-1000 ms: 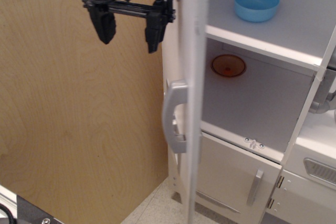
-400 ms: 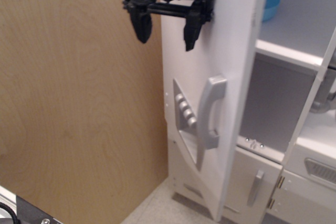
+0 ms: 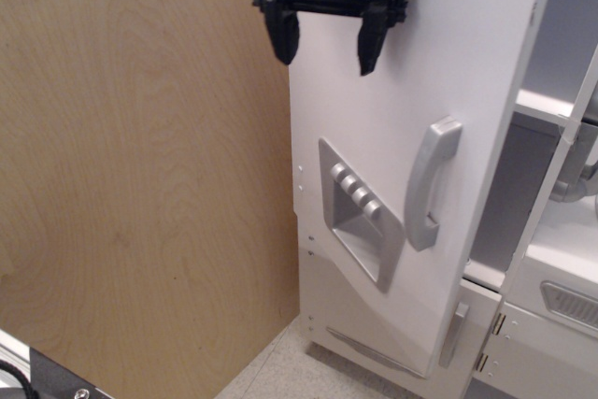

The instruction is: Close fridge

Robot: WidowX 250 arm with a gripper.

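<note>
The fridge is a tall white toy cabinet. Its large door (image 3: 439,53) is partly swung in, with a narrow gap on the right showing a white inner shelf (image 3: 542,105). The door carries a silver vertical bar handle (image 3: 430,184) and a grey recessed dispenser panel (image 3: 360,212) with buttons. My black gripper (image 3: 325,46) is open and empty at the top. Its fingers point down against the upper left part of the door face.
A plywood wall (image 3: 140,165) fills the left side. A smaller lower white door with a short silver handle (image 3: 455,332) is below the fridge door. A white unit with a grey vent (image 3: 568,304) and a grey pipe (image 3: 572,175) are at the right.
The fridge door has swung from edge-on to mostly shut, now hiding the blue bowl and orange dish. My gripper has moved right with the door, still open.
</note>
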